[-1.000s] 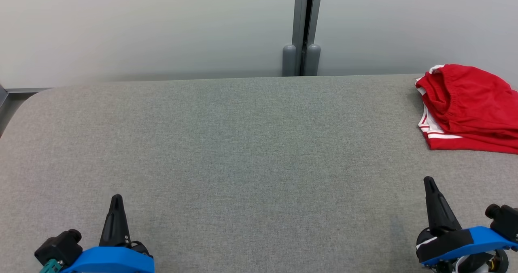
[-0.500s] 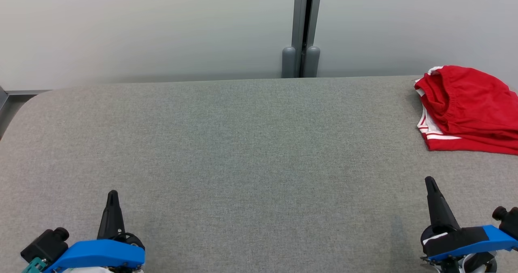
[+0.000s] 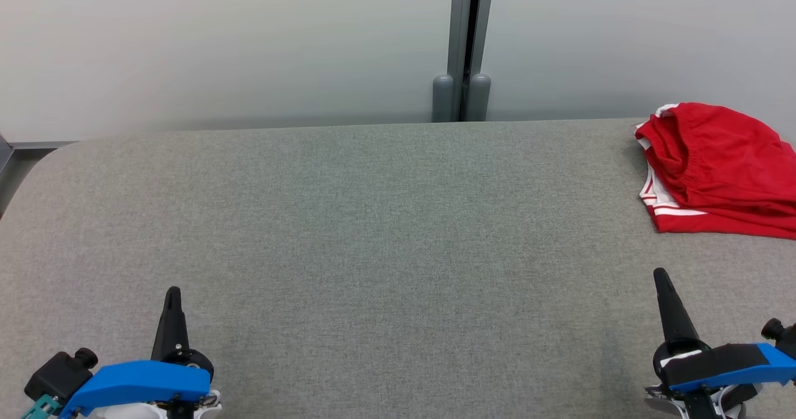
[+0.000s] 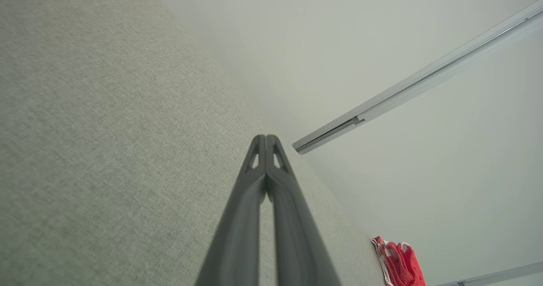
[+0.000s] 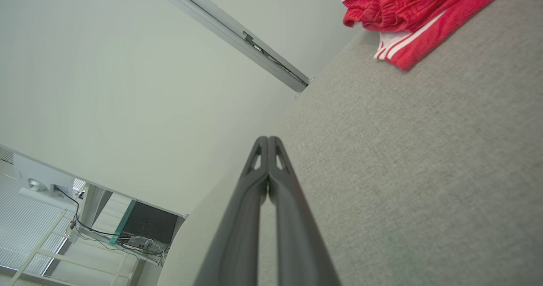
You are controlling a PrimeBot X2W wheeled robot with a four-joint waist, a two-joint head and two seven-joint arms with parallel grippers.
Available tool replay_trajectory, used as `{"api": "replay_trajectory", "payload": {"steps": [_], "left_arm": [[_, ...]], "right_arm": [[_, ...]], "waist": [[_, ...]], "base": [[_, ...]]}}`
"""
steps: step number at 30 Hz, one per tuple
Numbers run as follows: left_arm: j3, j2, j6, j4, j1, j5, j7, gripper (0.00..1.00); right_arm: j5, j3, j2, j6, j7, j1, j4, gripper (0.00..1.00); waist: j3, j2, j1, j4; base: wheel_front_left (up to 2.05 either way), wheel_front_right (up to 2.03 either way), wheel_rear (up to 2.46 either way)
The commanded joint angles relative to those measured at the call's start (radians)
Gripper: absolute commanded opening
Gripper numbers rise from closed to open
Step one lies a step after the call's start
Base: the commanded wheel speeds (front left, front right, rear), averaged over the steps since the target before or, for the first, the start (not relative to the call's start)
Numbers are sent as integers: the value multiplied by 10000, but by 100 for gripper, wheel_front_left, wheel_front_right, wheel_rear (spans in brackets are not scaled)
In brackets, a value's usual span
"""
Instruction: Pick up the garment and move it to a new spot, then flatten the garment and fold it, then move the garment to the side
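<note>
Red garment (image 3: 721, 170) lies bunched at far right of the table (image 3: 385, 239), its right part cut off by the frame edge. White stripes show at its left hem; folds hide the rest. Table is grey fabric. Pale wall (image 3: 217, 46) behind, with a grey post (image 3: 463, 40). Left gripper (image 3: 172, 293) sits near left and right gripper (image 3: 660, 275) near right, both jaws together, empty, well apart from garment.

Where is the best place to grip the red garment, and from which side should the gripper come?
Probably the raised elastic waistband of the red garment, reached from its left side by the right gripper: that ridge stands up, while the hem lies flat.
</note>
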State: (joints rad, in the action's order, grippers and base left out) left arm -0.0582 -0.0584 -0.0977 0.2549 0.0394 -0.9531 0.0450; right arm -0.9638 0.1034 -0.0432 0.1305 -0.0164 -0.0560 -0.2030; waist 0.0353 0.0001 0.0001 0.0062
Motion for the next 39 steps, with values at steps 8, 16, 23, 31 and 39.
{"api": "replay_trajectory", "payload": {"steps": [8, 16, 23, 31, 39], "left_arm": [[-157, -16, -84, -132, 306, -1037, -259, 0], [-220, 3, -134, -131, 396, -2016, -503, 0], [-281, 16, -167, -130, 442, -2727, -672, 0], [-348, 32, -209, -129, 515, -3492, -863, 0], [-410, 46, -248, -128, 553, -4206, -1040, 0]], "right_arm": [[-1041, 42, -72, 3, -155, -310, 16, 0], [-2003, 56, -78, 3, -300, -345, -62, 0], [-2698, 68, -82, 3, -411, -383, -120, 0], [-3450, 80, -86, 3, -526, -438, -180, 0], [-4151, 89, -90, 3, -636, -483, -229, 0]], "waist": [[-35, -1, -1, -7], [-75, -1, -1, -14], [-107, -1, -1, -20], [-143, -1, -1, -27], [-178, -1, -1, -34]], "base": [[0, 0, 0], [0, 0, 0], [0, 0, 0], [0, 0, 0], [0, 0, 0]]}}
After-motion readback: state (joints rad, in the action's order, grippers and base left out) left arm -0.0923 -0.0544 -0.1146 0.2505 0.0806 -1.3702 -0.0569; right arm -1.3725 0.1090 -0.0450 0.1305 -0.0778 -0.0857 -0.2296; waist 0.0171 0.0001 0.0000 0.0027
